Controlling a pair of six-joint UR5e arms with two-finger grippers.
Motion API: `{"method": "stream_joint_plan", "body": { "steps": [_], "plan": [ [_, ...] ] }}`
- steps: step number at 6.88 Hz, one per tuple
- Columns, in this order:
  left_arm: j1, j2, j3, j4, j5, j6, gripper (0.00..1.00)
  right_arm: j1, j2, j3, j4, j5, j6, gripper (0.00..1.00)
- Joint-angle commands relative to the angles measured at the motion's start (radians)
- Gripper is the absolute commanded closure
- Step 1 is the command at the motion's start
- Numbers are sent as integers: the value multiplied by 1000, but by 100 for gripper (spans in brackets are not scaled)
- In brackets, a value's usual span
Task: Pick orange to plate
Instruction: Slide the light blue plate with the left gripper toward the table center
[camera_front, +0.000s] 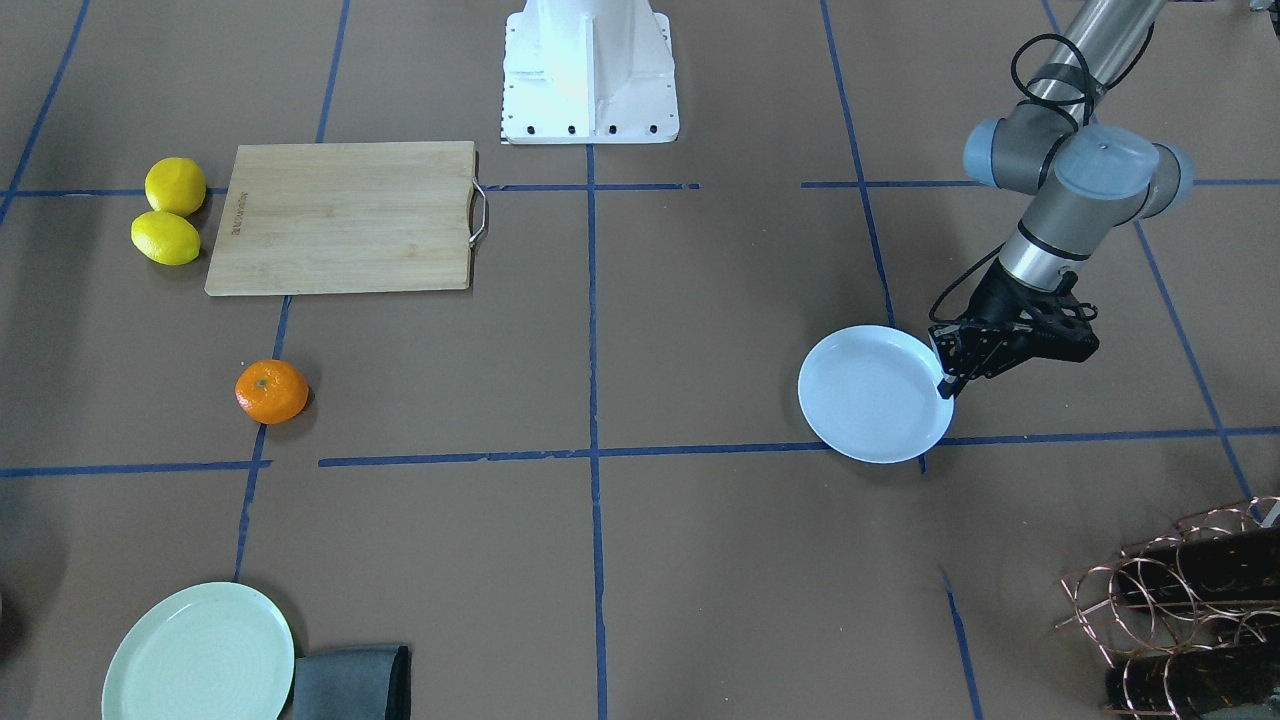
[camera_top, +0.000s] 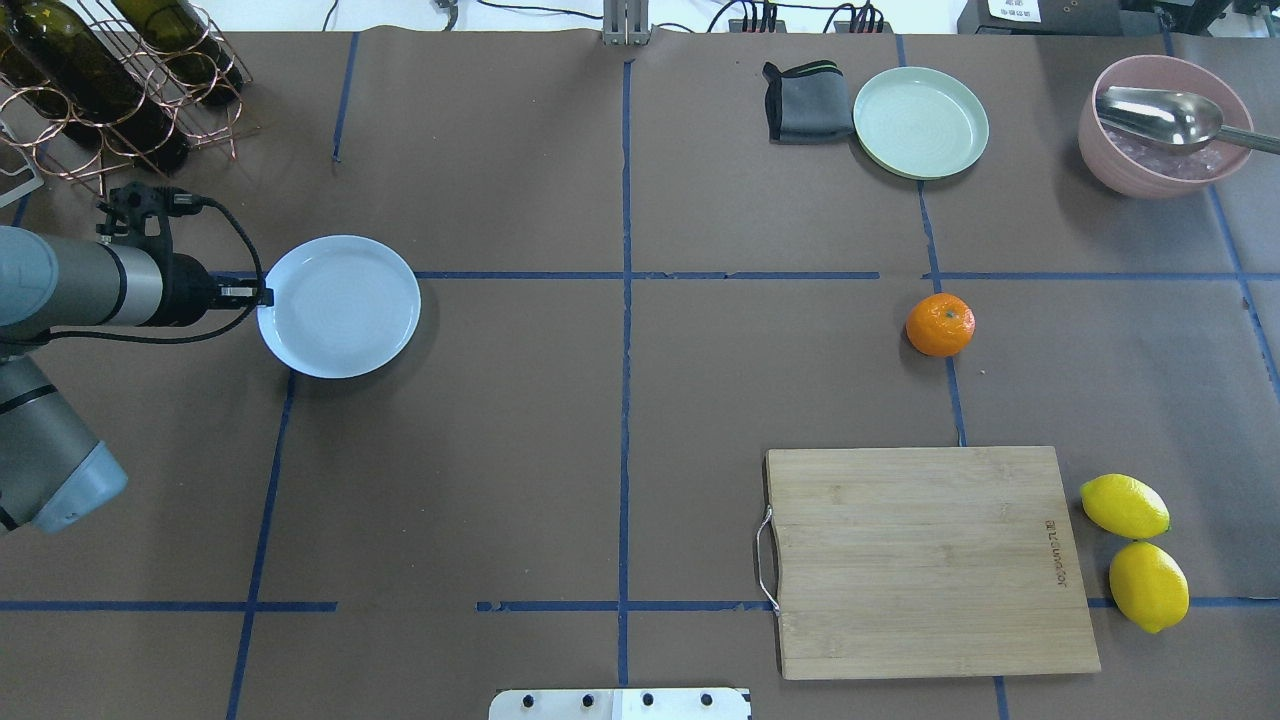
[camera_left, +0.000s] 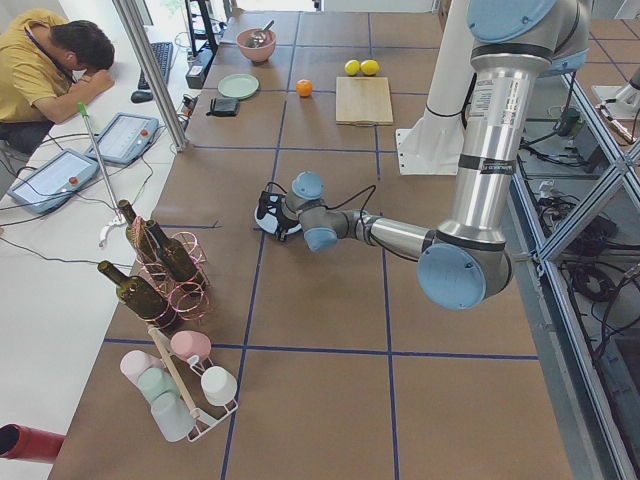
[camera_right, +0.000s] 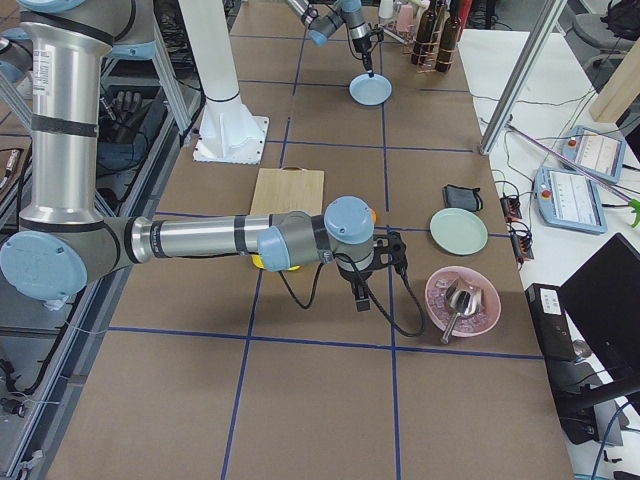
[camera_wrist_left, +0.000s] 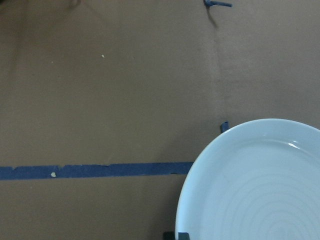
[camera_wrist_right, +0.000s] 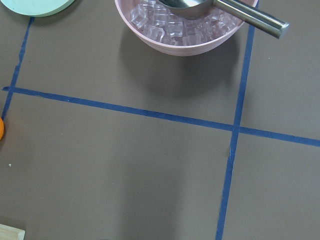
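One orange is located on the brown, blue-taped table between one cutting board and one green plate. Two lemons are counted. One pale blue plate is clamped at its rim by the left gripper; right gripper closure cannot be determined.

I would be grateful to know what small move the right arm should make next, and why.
Probably slide the right gripper sideways towards the orange until it is centred below. In the right wrist view the orange only peeks in at the left edge, so the gripper is not over it yet. The left gripper sits at the rim of the plate.
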Motion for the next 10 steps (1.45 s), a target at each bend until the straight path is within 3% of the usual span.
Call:
{"method": "stream_joint_plan", "body": {
  "steps": [1, 2, 4, 7, 8, 9, 10],
  "plan": [
    [0, -159, -32, 171, 6, -138, 100, 0, -3, 3, 0, 0, 3, 0],
    [27, -260, -23, 248, 11, -228, 100, 0, -11, 9, 0, 0, 3, 0],
    [244, -399, 21, 322, 202, -378, 100, 0, -15, 11, 0, 2, 3, 0],
    [324, -439, 66, 325, 241, -435, 100, 0, -15, 8, 0, 0, 4, 0],
    [324, -438, 71, 325, 241, -430, 86, 0, -15, 6, 0, 0, 7, 0],
    [324, -433, 69, 325, 241, -411, 9, 0, -17, 6, 0, 0, 4, 0],
    [311, -426, 44, 340, 232, -334, 0, 0, -15, 9, 0, 0, 6, 0]
  ]
}}
